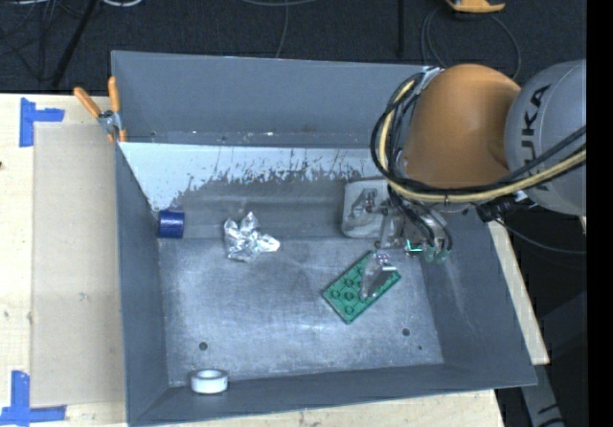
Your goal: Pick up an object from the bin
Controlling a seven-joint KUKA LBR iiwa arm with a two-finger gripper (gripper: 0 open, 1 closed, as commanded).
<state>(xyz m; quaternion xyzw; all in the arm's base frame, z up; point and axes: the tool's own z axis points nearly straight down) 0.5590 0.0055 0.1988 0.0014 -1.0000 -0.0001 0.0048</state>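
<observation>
Grey bin: floor mostly bare, a few loose things on it.

Arm reaches in from the right, with an orange cover over the wrist. The gripper is low over the upper right end of a flat green studded plate. The plate lies askew on the floor, right of centre. Whether the gripper is open or closed cannot be told.

Risks, as judged:
- The plate is thin and lies flat, so a grasp at its edge may slip off or only push it along the floor.
- A hold at one end could let it pivot and drop on the lift.
- Crumpled foil, blue cylinder and white ring lie well apart; no hazard expected.

Writing: "KU" reads on the arm casing, with the rest cut off. Nothing is legible on the loose things.
</observation>
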